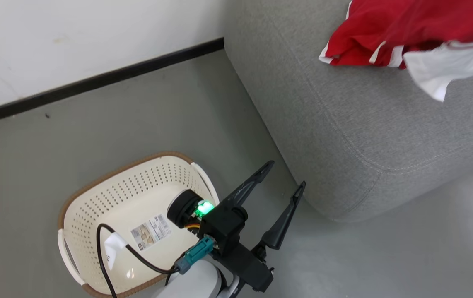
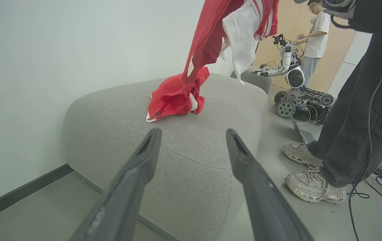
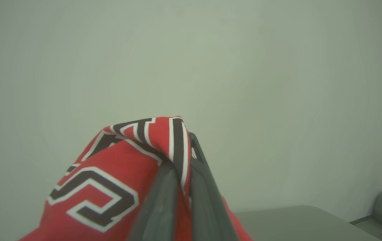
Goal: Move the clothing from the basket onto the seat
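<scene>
My left claw [image 1: 284,176] is spread wide and grips nothing. It hovers between the oval cream-white perforated plastic basket [image 1: 137,182] on the floor and the rounded corner of the big grey fabric seat [image 1: 365,136]. My right claw [image 3: 181,150] is pressed together on a bright red garment with black-and-white block lettering [image 3: 110,174] — it hangs over the seat, white trim dangling. The other red garment with white trim [image 2: 174,97] lies crumpled on the seat's top. The basket's label sticker [image 1: 150,231] shows on its base.
</scene>
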Robot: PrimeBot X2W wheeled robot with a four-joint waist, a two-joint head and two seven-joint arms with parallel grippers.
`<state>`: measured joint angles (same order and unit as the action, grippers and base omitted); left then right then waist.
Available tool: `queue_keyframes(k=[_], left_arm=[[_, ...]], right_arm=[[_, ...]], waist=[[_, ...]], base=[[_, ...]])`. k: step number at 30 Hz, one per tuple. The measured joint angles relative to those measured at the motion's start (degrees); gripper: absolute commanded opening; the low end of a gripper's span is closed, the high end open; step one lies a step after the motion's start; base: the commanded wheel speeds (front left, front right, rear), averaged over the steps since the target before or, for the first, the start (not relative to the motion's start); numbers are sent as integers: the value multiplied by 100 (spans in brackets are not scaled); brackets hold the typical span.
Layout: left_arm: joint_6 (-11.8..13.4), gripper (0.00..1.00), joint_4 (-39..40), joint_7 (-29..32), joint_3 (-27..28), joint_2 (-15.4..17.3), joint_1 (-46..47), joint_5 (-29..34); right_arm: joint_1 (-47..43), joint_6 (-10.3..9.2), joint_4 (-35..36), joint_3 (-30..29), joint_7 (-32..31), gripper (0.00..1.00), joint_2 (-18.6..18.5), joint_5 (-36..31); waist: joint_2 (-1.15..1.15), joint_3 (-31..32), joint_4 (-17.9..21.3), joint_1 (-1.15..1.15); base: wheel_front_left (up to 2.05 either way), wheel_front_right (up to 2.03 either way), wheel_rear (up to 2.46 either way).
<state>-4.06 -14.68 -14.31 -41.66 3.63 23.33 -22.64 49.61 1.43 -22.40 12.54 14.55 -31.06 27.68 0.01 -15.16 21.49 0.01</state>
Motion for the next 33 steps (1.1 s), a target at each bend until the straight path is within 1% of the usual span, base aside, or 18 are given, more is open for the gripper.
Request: queue_keyframes(k=[7, 10, 12, 15, 17, 19, 21, 22, 25, 33], left_arm=[[-5, 100, 0, 0, -19, 43, 172, 123], [-8, 100, -12, 0, -27, 86, 258, 158], [-56, 100, -19, 0, -29, 103, 319, 167], [-56, 100, -45, 0, -19, 154, 415, 175], [-57, 100, -52, 0, -26, 164, 446, 210], [-57, 100, -54, 0, -40, 164, 455, 214], [-63, 100, -62, 0, -46, 163, 475, 214], [-102, 100, -62, 0, -46, 164, 487, 215], [-107, 100, -63, 0, -56, 167, 523, 232], [-109, 100, -90, 0, -49, 180, 685, 263]], right_arm=[[594, -121, -152, -271, 15, 0, -307, -146], [787, -221, -247, -482, 15, 0, -480, -148], [909, -267, -334, -594, 15, 0, -611, -151], [1129, -382, -568, -742, 15, 0, -842, -205], [1226, -452, -651, -777, 16, 0, -904, -254], [1347, -454, -773, -812, 15, 0, -976, -266], [1436, -516, -810, -855, 15, 0, -1060, -304], [1482, -523, -824, -882, 15, 0, -1102, -304], [1631, -572, -928, -962, 15, 0, -1194, -303], [1647, -749, -1410, -1380, 7, 0, -1296, -253]], waist=[[0, -460, -137, 1], [0, -660, -205, 0], [0, -786, -254, 1], [0, -1019, -369, 1], [0, -1126, -429, 1], [1, -1226, -485, 1], [0, -1324, -538, 1], [0, -1373, -564, 1], [0, -1517, -632, 1], [0, -1871, -779, 0]], base=[[0, 0, 0], [0, 0, 0], [0, 0, 0], [0, 0, 0], [0, 0, 0], [0, 0, 0], [0, 0, 0], [0, 0, 0], [0, 0, 0], [0, 0, 0]])
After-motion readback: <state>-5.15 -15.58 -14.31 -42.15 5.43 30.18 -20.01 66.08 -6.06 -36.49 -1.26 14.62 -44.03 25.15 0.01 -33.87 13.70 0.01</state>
